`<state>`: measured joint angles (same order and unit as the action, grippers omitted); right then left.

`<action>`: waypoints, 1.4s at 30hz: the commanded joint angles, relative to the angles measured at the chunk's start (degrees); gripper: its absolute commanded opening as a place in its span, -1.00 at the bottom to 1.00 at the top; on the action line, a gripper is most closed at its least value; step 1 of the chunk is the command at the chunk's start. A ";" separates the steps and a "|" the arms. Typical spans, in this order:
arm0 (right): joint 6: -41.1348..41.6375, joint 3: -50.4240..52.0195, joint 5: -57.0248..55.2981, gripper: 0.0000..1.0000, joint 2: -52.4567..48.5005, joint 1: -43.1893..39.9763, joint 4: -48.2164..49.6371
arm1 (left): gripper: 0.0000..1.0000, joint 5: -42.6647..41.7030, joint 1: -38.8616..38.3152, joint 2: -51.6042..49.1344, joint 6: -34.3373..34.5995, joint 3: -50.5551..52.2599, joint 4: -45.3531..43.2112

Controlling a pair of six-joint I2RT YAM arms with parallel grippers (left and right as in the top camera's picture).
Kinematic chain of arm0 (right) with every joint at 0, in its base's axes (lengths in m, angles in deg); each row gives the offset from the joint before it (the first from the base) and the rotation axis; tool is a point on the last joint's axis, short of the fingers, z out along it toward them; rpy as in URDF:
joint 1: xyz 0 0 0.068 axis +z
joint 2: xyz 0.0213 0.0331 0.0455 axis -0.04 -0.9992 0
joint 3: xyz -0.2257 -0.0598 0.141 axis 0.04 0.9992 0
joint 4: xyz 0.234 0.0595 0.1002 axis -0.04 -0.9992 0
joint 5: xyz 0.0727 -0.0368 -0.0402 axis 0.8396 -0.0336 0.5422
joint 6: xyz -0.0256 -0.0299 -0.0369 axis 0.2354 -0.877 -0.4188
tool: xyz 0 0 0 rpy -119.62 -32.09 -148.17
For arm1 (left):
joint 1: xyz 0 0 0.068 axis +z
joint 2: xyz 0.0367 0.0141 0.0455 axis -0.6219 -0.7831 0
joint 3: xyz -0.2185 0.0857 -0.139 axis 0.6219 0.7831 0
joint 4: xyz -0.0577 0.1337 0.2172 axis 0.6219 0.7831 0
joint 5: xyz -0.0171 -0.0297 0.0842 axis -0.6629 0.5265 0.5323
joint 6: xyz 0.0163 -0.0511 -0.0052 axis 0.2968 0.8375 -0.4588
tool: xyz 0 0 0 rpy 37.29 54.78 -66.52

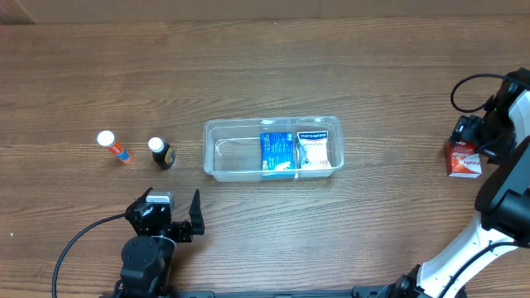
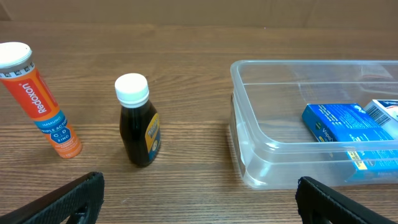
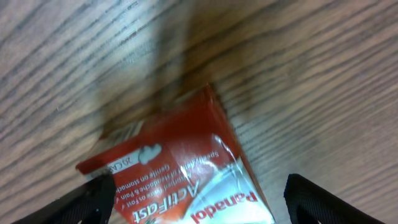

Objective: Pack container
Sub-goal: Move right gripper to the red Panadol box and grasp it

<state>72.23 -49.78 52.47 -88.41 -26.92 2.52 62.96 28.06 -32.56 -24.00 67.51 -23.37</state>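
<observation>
The clear plastic container point(image 1: 273, 149) sits mid-table with a blue box point(image 1: 277, 151) and a white-and-blue box point(image 1: 317, 147) in its right half; it also shows in the left wrist view point(image 2: 273, 146). A dark bottle with a white cap point(image 1: 161, 153) and an orange tube point(image 1: 114, 147) stand left of it. A red Panadol box point(image 1: 464, 159) lies at the far right. My right gripper point(image 3: 196, 202) is open, its fingers on either side of the red box point(image 3: 180, 174). My left gripper point(image 1: 170, 217) is open and empty, near the front edge, facing the bottle point(image 2: 138, 121) and the tube point(image 2: 40, 99).
The wooden table point(image 1: 273, 66) carries nothing else. A black cable runs from the left arm base at the front left point(image 1: 70, 248).
</observation>
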 commanded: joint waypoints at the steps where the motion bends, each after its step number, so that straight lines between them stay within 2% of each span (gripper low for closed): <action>1: -0.02 3.08 -0.24 0.73 -0.33 -0.15 1.68 | 1.00 -0.28 0.26 0.48 0.81 0.24 -0.22; 9: 0.20 3.89 3.96 0.66 -0.35 -0.15 2.27 | 1.00 -0.28 0.26 0.48 0.81 0.24 -0.22; 13: 0.17 5.33 4.79 0.91 -0.37 -0.15 3.21 | 1.00 -0.28 0.26 0.48 0.81 0.24 -0.22; 19: 0.20 6.97 4.79 0.81 -0.61 -0.15 4.02 | 1.00 -0.28 0.26 0.48 0.81 0.24 -0.22; 29: 1.75 6.64 5.31 0.82 -0.59 -0.13 3.63 | 1.00 -0.28 0.26 0.48 0.81 0.24 -0.22; 42: 1.73 -3.98 19.71 0.79 3.96 -0.04 -4.11 | 1.00 -0.28 0.26 0.48 0.81 0.24 -0.22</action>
<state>73.76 -50.48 66.02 -88.41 -26.96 -0.41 62.96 28.06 -32.56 -24.00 67.51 -23.35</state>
